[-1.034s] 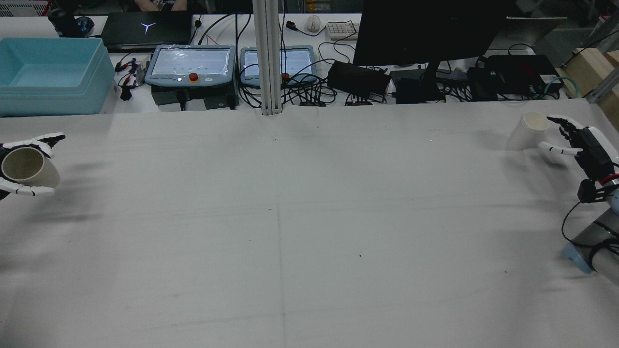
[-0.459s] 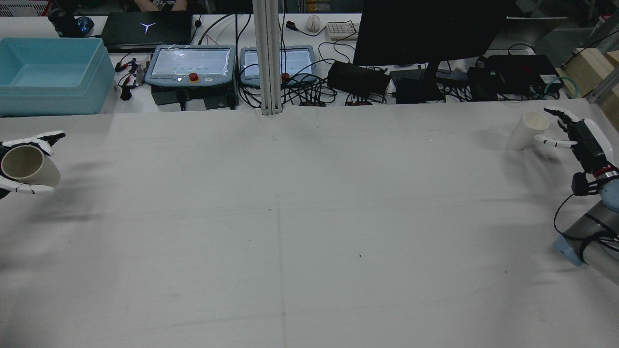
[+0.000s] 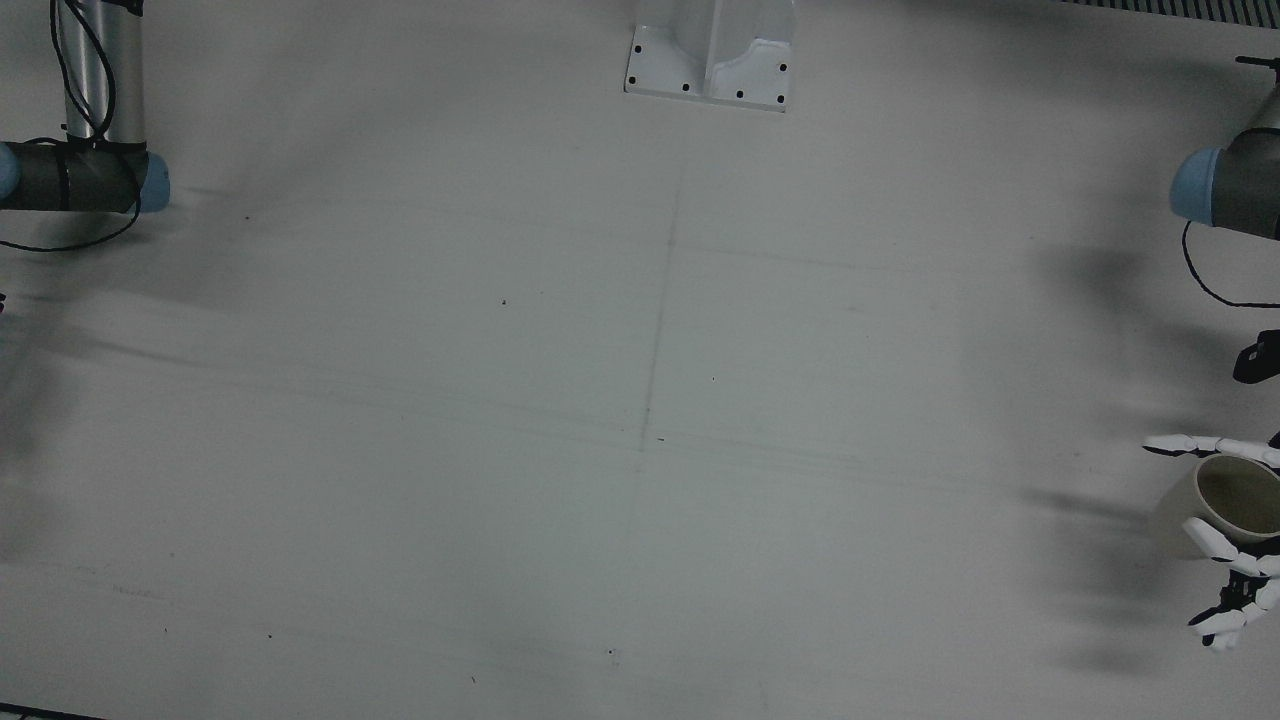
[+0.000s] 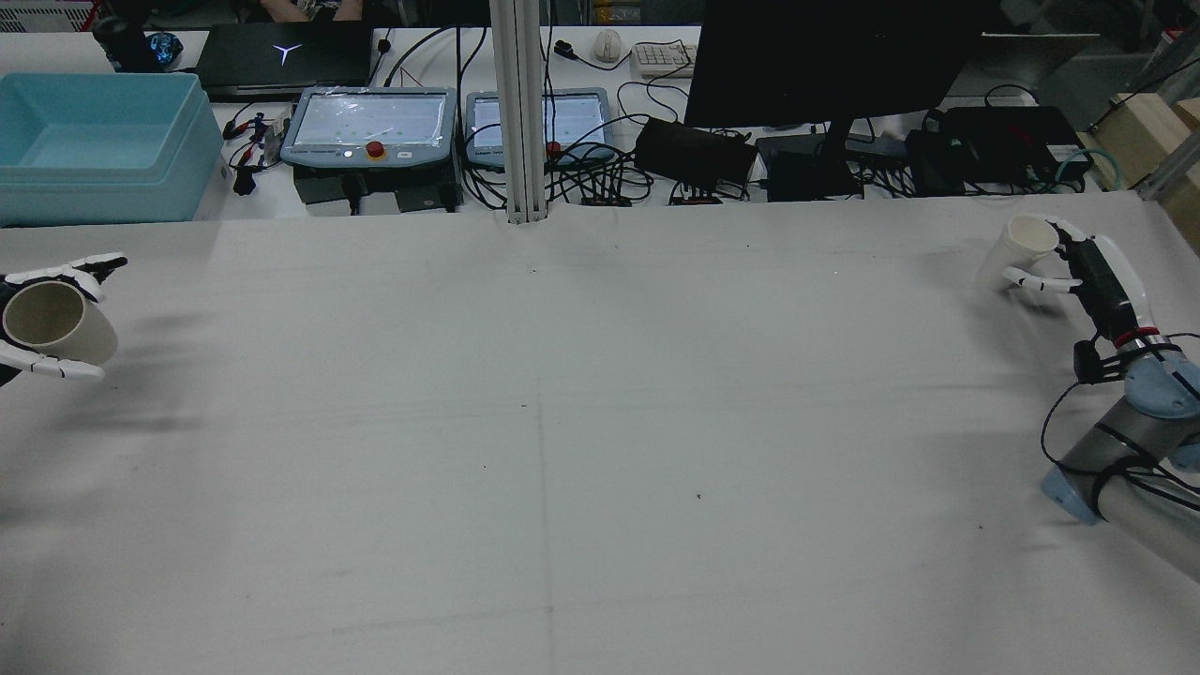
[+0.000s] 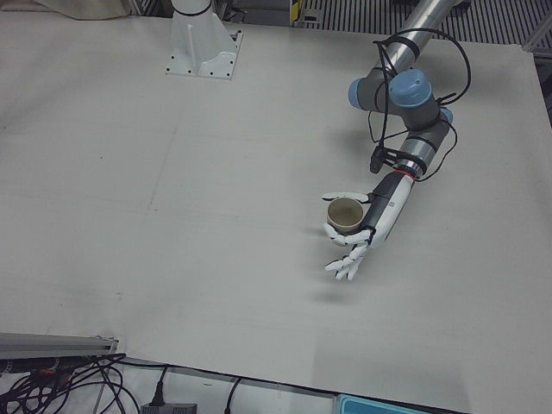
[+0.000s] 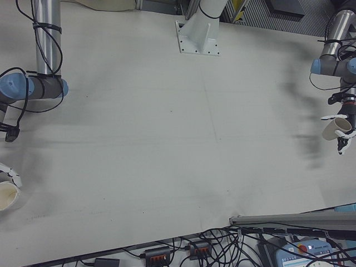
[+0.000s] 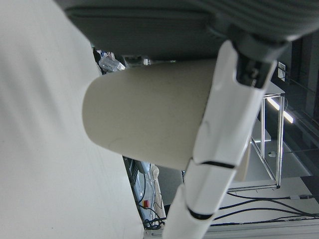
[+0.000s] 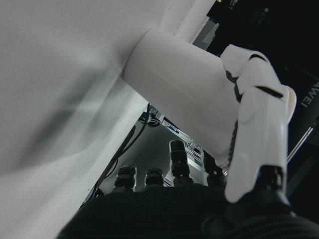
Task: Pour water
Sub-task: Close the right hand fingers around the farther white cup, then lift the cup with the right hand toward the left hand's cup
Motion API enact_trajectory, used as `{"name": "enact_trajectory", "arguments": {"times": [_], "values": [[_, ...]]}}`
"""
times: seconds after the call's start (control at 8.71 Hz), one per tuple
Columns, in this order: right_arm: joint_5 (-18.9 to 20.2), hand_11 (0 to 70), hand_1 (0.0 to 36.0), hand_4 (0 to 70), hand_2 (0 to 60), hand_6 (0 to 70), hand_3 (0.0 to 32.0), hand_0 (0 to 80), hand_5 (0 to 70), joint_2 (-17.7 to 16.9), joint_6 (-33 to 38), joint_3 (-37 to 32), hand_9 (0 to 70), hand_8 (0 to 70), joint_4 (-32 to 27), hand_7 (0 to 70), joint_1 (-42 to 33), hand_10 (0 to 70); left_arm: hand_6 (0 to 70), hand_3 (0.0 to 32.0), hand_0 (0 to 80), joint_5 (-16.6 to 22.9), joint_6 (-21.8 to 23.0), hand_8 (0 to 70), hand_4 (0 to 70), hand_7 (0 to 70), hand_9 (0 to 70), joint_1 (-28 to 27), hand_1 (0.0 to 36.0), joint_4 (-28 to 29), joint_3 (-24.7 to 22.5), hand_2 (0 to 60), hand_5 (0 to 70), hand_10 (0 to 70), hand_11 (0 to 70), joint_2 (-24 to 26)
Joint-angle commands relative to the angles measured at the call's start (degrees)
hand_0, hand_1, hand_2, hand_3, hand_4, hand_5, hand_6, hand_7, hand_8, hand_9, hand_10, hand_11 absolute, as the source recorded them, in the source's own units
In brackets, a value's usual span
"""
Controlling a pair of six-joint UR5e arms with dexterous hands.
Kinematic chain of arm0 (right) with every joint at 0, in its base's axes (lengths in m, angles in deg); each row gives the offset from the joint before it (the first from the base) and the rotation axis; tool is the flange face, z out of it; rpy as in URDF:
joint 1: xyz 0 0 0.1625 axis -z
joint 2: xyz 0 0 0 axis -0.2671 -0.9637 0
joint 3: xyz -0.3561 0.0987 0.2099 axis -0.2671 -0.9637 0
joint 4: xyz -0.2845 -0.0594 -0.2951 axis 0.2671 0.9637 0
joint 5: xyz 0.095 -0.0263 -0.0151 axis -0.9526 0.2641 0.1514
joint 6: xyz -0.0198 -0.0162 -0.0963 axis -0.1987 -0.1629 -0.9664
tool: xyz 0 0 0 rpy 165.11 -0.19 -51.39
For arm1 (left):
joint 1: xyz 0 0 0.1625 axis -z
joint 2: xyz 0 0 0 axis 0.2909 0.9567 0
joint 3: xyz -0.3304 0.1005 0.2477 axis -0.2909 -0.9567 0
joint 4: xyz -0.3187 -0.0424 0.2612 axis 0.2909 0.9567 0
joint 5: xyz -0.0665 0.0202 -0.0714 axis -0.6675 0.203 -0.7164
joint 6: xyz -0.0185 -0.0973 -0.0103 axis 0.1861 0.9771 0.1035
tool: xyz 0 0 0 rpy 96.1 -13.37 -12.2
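white table (image 4: 600, 422), left hand (image 5: 371, 228) holding beige cup (image 5: 344, 213)

Matt paper-like cups (image 5: 345, 214), glossy white plastic fingers (image 7: 219, 149), matt cloth-covered table (image 4: 600, 422)

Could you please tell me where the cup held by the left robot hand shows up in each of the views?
Front view: cup at the right edge, low.
Rear view: far left edge.
Left-front view: right of centre.
Right-front view: right edge.
Left hand view: fills the middle, lying sideways.
Right hand view: not in it; that is the other cup.
Shared landmark: the left robot hand around it.
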Motion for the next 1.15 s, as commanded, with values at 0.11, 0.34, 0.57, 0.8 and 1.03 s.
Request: {"name": "enact_trajectory", "arguments": {"times": [0.11, 0.34, 0.57, 0.8, 1.03], "values": [[-2.85, 60.0, 15.5, 36.6, 26.4, 45.1, 0.0, 50.3, 38.0, 0.97, -0.39, 0.52, 40.2, 28.3, 0.26, 56.8, 1.97, 42.0, 11.8, 0.0, 80.0, 0.0, 0.0, 9.7, 68.0, 19.6, 6.1, -0.07, 27.6, -0.09, 0.05, 12.0, 70.0, 0.7, 2.9, 0.02], [-3.12, 70.0, 3.9, 33.9, 0.4, 51.0, 0.0, 47.1, 52.2, 0.97, 0.4, 1.05, 51.0, 36.0, 0.26, 70.0, 1.88, 55.2, 11.7, 0.0, 80.0, 0.0, 0.0, 9.6, 67.6, 19.5, 6.0, 0.1, 27.5, 0.0, -0.04, 11.4, 70.0, 0.6, 2.7, -0.07], [-2.34, 64.1, 7.6, 30.8, 0.7, 44.5, 0.0, 48.8, 54.7, 0.1, 3.64, 8.46, 43.7, 29.4, 5.92, 67.1, 1.18, 45.2, 12.0, 0.0, 80.0, 0.0, -0.17, 9.6, 67.8, 20.0, 6.2, 0.02, 28.3, -0.17, -0.56, 11.5, 70.0, 0.6, 2.8, 0.1], [-2.15, 58.7, 9.2, 28.0, 4.4, 40.9, 0.0, 48.7, 54.3, -1.75, 3.05, 27.23, 40.3, 26.5, 22.32, 62.5, 0.91, 41.5, 12.2, 0.0, 80.0, 0.0, -0.96, 9.5, 67.8, 20.4, 6.2, -0.33, 28.7, -1.05, -1.88, 11.6, 70.0, 0.6, 2.9, 0.63], [-1.81, 54.6, 11.5, 31.0, 10.9, 41.3, 0.0, 49.3, 59.1, -1.32, -2.02, 41.66, 38.4, 25.3, 30.62, 62.1, 0.83, 38.4, 12.3, 0.0, 80.0, 0.09, -1.23, 9.4, 67.8, 20.5, 6.2, -2.77, 29.3, -3.15, -4.33, 11.5, 70.0, 0.6, 2.9, 1.42]]}}
